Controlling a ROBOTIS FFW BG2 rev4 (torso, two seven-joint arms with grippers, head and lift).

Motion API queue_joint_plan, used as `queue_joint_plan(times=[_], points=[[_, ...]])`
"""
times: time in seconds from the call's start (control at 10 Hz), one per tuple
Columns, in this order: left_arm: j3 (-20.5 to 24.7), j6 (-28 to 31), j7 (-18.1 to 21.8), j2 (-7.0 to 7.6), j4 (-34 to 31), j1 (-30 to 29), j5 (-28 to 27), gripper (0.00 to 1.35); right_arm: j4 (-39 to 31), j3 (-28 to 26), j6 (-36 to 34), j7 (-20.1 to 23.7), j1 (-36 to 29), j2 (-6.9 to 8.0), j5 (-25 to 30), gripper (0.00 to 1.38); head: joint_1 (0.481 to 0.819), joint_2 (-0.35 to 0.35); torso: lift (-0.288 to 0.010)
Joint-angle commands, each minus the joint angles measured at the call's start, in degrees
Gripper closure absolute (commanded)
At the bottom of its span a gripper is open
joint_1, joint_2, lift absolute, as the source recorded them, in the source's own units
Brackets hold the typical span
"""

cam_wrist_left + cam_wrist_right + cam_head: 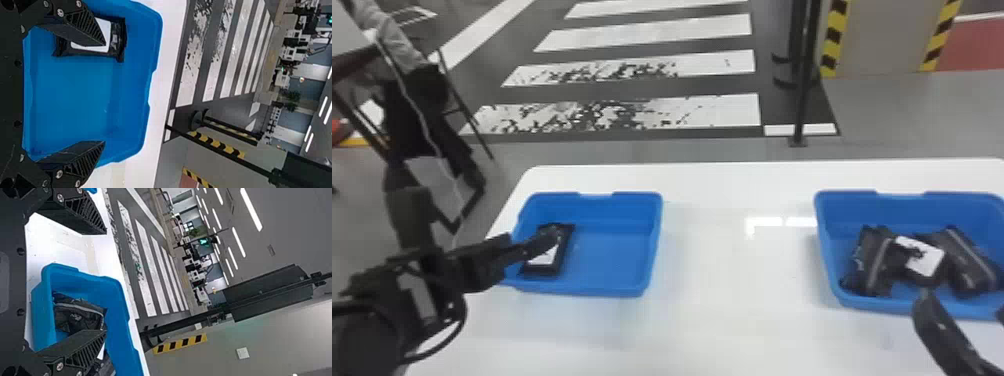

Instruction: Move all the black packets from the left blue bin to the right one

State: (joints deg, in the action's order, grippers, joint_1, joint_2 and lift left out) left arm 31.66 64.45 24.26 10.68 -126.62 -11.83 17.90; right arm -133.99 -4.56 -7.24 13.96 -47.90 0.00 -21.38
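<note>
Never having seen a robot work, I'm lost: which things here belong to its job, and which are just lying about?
Part of the job:
left bin and its packet
right bin and its packets
left gripper, right gripper

Just around:
table, merely holding the bins
black pole
striped panel
floor stripes

That's a glossy white table point(722, 280) over there. The left blue bin point(612, 250) sits upright on it; a rounded corner of the table lies just beyond that bin. Well apart, to the bin's right, stands the right blue bin point(862, 212), also upright, with pale reflections gleaming between.
</note>
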Motion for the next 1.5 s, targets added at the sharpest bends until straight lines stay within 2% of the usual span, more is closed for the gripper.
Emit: queue_joint_plan(times=[0.0,0.2,0.4,0.5,0.7,1.2,1.4], points=[[-0.6,0.8,-1.0,1.01,8.1,5.1,-0.4,0.18,-0.1,0.2,-0.2,0.1,-0.5,0.05,-1.1,0.14,0.695,0.272,-0.139],[-4.4,1.6,-1.9,2.77,17.7,11.1,-1.6,0.18,0.7,0.4,-0.8,0.7,-0.5,0.05,-2.2,0.14,0.695,0.293,-0.139],[-6.9,2.5,-4.0,3.3,27.0,16.3,-2.4,0.18,1.4,0.7,-1.3,1.4,0.1,0.05,-2.8,0.15,0.695,0.288,-0.139],[-7.5,3.3,-4.5,3.3,29.2,18.3,-4.1,0.18,1.6,0.8,-1.6,1.7,0.2,0.05,-3.0,0.15,0.695,0.283,-0.139],[-9.1,3.6,-9.3,3.12,29.5,19.0,-2.7,0.18,2.0,0.8,-2.2,2.1,0.5,0.05,-3.4,0.15,0.695,0.289,-0.139],[-11.1,4.9,-14.2,2.77,31.1,21.4,-3.3,0.2,3.1,0.8,-3.6,3.0,0.9,0.05,-5.0,0.17,0.695,0.289,-0.139],[-13.0,7.5,-17.1,2.59,27.6,21.3,-4.9,0.2,3.3,0.8,-3.6,3.3,0.8,0.05,-5.6,0.17,0.695,0.29,-0.139]])
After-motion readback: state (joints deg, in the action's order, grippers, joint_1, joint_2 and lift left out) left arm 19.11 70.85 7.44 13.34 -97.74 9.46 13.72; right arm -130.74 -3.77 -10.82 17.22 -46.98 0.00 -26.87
